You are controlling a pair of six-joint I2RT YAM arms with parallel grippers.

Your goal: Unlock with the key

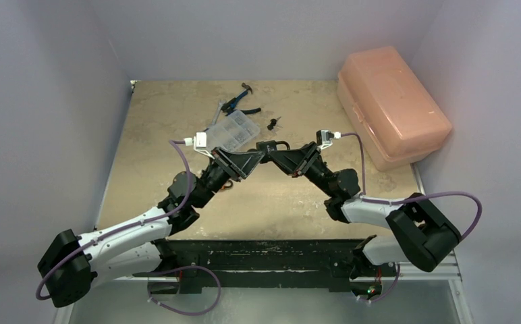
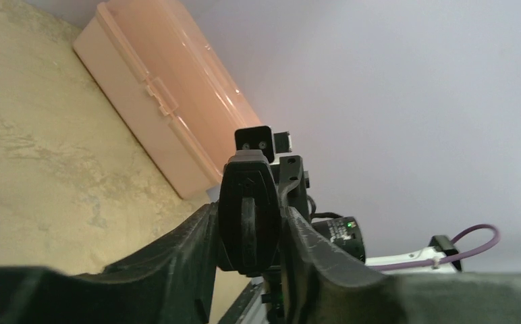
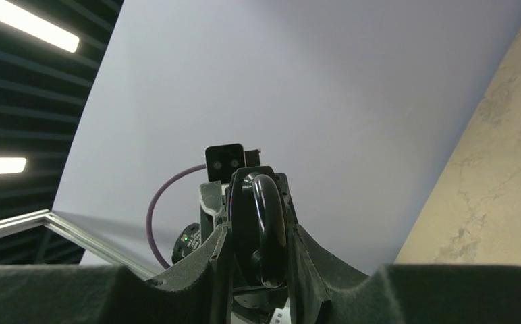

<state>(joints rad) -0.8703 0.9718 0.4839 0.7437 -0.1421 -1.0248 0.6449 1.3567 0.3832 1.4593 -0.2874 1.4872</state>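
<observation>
1. Held up over the middle of the table (image 1: 177, 121), between the two arms: the padlock (image 1: 272, 144), black, only partly visible from above, its body largely covered by the fingers meeting there.
2. Left gripper (image 1: 256, 159) partly open around the padlock; in the left wrist view (image 2: 250, 202), dark padded fingers (image 2: 190, 250) on both sides of the black lock body (image 2: 248, 216), the lower end cut off by the fingers.
3. Right gripper (image 1: 283, 157) closed on the padlock from the opposite side; in the right wrist view (image 3: 261, 233), fingers (image 3: 312, 263) lying against both flanks with no gap showing, the shackle (image 3: 269, 216) a glossy black loop facing the camera.
4. Keyhole not visible in any view; face of the lock hidden or too dark to read.
5. No key made out for certain. On the table beyond the grippers, a small dark item (image 1: 273, 122), too small to name.
6. Further back: clear compartment box (image 1: 234, 131) with contents too small to tell, and blue-handled pliers (image 1: 241, 102) just beyond it.
7. At the far right: pink lidded case (image 1: 393, 108), overhanging the table edge, well apart from the lock; in the left wrist view (image 2: 156, 88), cropped at the top edge.
</observation>
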